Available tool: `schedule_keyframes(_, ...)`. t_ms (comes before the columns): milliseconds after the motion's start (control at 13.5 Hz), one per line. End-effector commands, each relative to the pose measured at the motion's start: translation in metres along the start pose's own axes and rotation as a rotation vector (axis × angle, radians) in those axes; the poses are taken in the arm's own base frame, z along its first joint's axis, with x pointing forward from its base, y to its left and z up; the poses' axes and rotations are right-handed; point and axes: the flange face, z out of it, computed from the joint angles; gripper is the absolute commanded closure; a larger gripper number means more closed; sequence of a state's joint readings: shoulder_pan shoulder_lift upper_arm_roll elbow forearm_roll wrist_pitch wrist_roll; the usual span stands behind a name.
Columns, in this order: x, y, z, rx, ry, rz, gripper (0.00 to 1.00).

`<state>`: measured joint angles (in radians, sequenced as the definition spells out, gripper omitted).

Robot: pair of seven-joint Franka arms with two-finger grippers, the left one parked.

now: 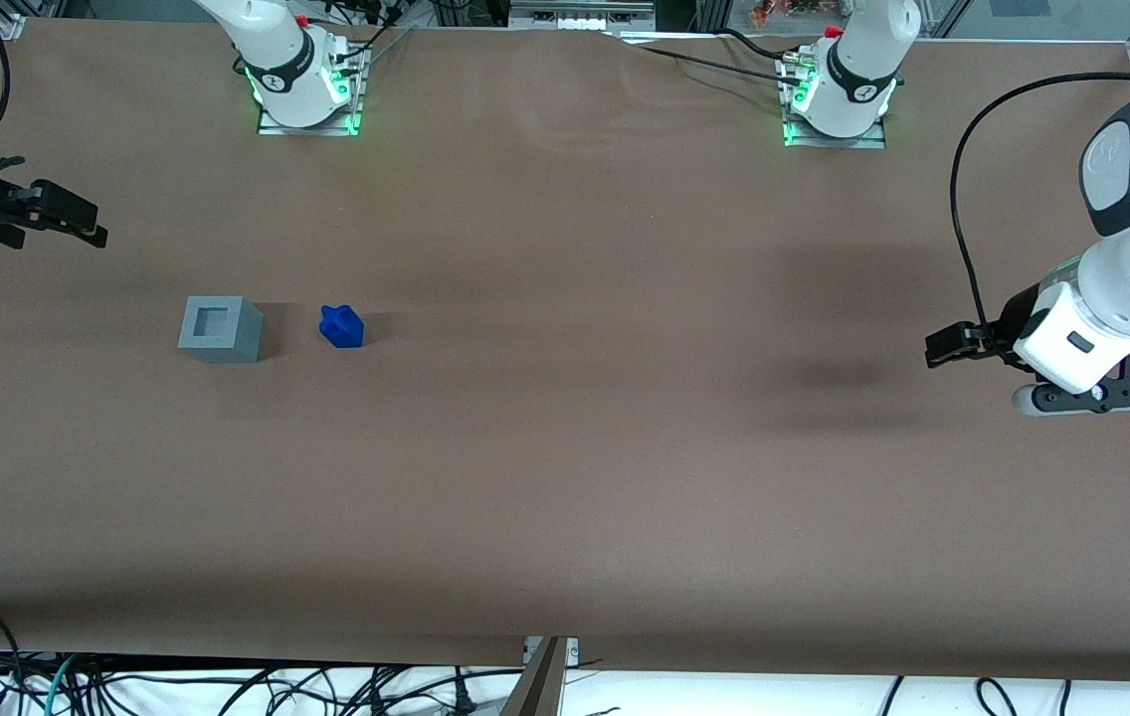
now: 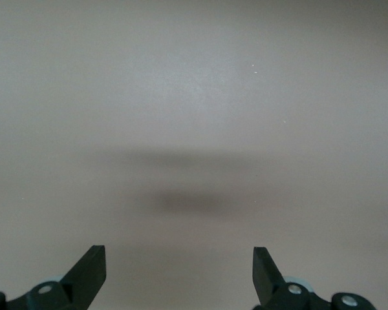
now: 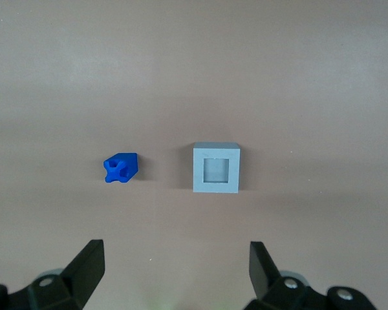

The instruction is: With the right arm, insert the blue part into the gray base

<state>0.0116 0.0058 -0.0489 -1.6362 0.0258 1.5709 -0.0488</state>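
The gray base stands on the brown table with its square socket facing up. The blue part lies beside it on the table, a short gap apart, on the side toward the parked arm. My right arm's gripper hangs above the table at the working arm's end, farther from the front camera than the base. It is open and holds nothing. The right wrist view shows the blue part and the gray base side by side, well ahead of the open gripper.
Both arm mounts sit at the table edge farthest from the front camera. The parked arm hangs over its own end of the table. Loose cables lie below the near edge.
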Motion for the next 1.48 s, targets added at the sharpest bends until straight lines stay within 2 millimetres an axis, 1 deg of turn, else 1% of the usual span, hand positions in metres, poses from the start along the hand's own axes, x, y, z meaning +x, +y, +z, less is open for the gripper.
schedule_keyframes(0,-0.004,0.000,-0.006,0.004,0.007,0.006,0.01)
schedule_keyframes(296,0.000,0.005,-0.004,0.002,0.004,0.013,0.01)
schedule_keyframes(963,0.000,0.000,-0.002,0.001,-0.009,0.008,0.01)
schedule_keyframes(1037,0.000,0.000,-0.001,0.001,-0.012,0.008,0.01)
schedule_keyframes(1111,0.004,0.002,0.007,0.009,-0.029,0.007,0.01)
schedule_keyframes(1259,0.006,0.005,0.009,0.012,-0.031,0.016,0.01)
schedule_keyframes(1333,0.006,0.006,0.008,0.006,-0.034,0.003,0.00)
schedule_keyframes(1407,0.001,0.004,0.008,0.005,-0.063,0.002,0.00)
